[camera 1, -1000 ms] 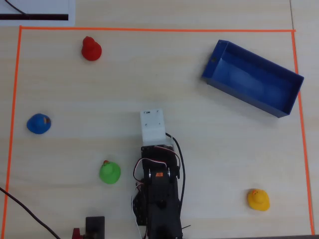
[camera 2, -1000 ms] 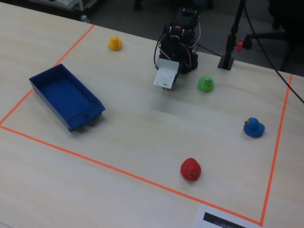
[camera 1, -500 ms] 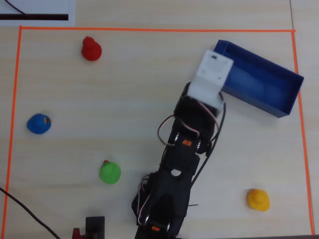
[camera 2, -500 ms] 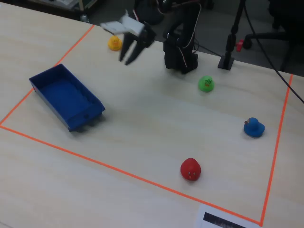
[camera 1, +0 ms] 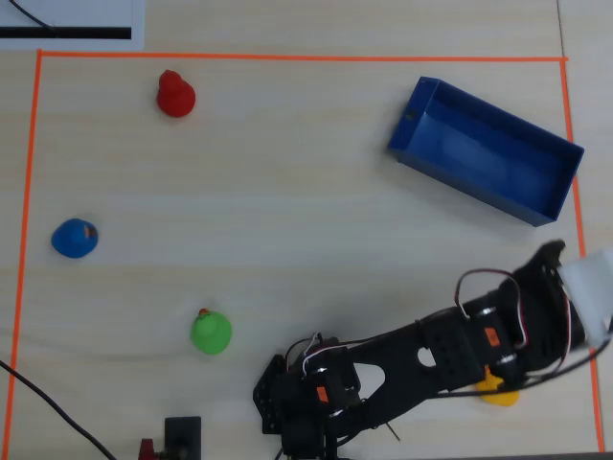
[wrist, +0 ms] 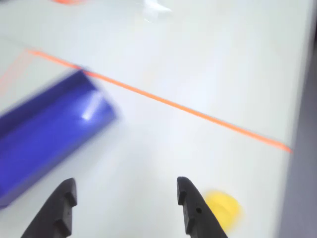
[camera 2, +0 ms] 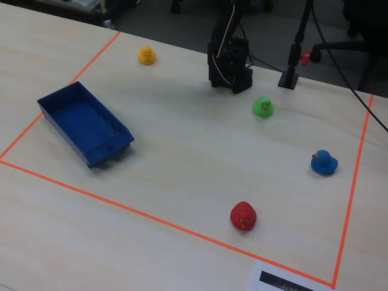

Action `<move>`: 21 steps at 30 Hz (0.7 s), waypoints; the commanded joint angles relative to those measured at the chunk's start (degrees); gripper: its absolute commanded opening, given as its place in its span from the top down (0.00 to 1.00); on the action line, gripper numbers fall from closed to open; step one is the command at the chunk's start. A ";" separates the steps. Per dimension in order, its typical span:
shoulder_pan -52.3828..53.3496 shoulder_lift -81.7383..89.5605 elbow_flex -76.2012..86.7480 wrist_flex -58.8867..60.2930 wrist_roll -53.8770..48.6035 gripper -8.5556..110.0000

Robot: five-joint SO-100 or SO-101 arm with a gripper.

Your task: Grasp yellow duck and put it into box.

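The yellow duck (camera 2: 146,56) sits on the table near the orange tape, apart from the blue box (camera 2: 85,124). In the overhead view the duck (camera 1: 499,393) is partly hidden under my arm (camera 1: 450,350), and the box (camera 1: 484,149) lies farther up at the right. In the wrist view my gripper (wrist: 126,184) is open and empty above bare table. The blurred duck (wrist: 223,208) lies just right of the right finger (wrist: 190,206), outside the jaws. The box (wrist: 44,129) is at the left. In the fixed view the gripper is out of view.
A green duck (camera 1: 211,332), a blue duck (camera 1: 74,239) and a red duck (camera 1: 176,95) stand at the left of the taped area in the overhead view. An orange tape line (camera 1: 287,57) frames the workspace. The arm base (camera 2: 230,60) and a black stand (camera 2: 290,77) are at the table's far edge.
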 commanded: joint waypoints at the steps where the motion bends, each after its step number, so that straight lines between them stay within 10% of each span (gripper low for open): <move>1: 10.99 3.08 0.53 5.80 0.09 0.68; 11: 27.16 8.61 13.18 19.95 -3.87 0.60; 21: 31.82 1.58 23.20 8.17 -5.19 0.51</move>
